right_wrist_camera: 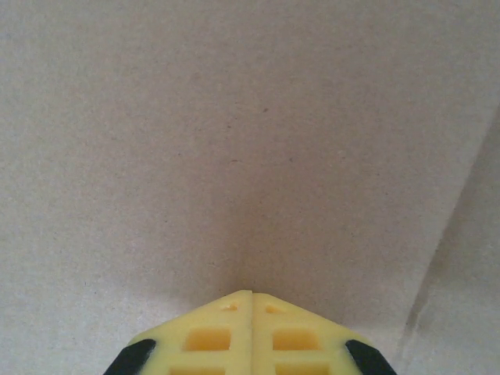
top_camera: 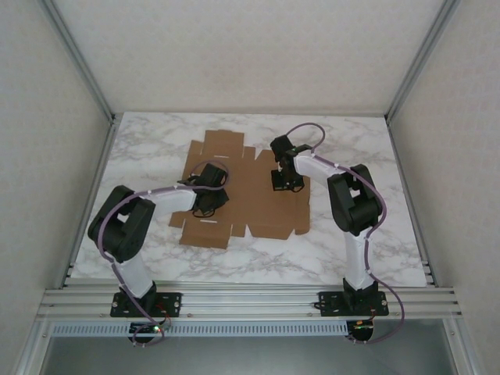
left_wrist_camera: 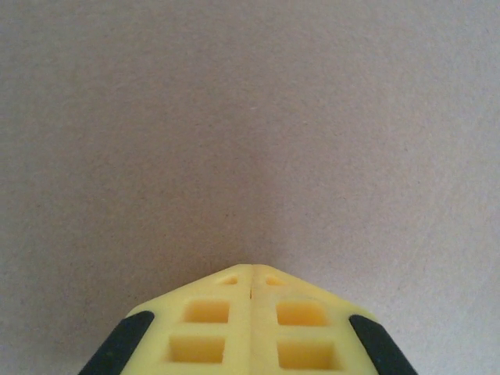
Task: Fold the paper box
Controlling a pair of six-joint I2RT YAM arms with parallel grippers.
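I am holding my left claw (left_wrist_camera: pixel 251 269) with its two fingers pressed together, nothing pinched between them. Its tip is pointing slantwise down at the paper box (top_camera: pixel 250 195). Under and ahead of this claw I am seeing only plain brown card, no crease or slot, so I judge I am standing on the middle of a panel. The box is lying flat and unfolded on the table (top_camera: pixel 351 250), stretching from my left claw across to my right one, with its flaps spread out beyond both.

I am holding my right claw (right_wrist_camera: pixel 251 295) the same way, fingers closed against each other and empty, tip down on the card. Off to this claw's right a crease (right_wrist_camera: pixel 445 258) is running away from me at a slant.

As I read it, I am moving both closed claws across the sheet. To do that well I should be bearing down evenly with both tips so the thin card is not skating on the smooth table. The right tip belongs close beside that crease, on the panel side, so the fold forms along the line and not across the panel. I cannot tell how hard I am pressing, so going gently seems wise.
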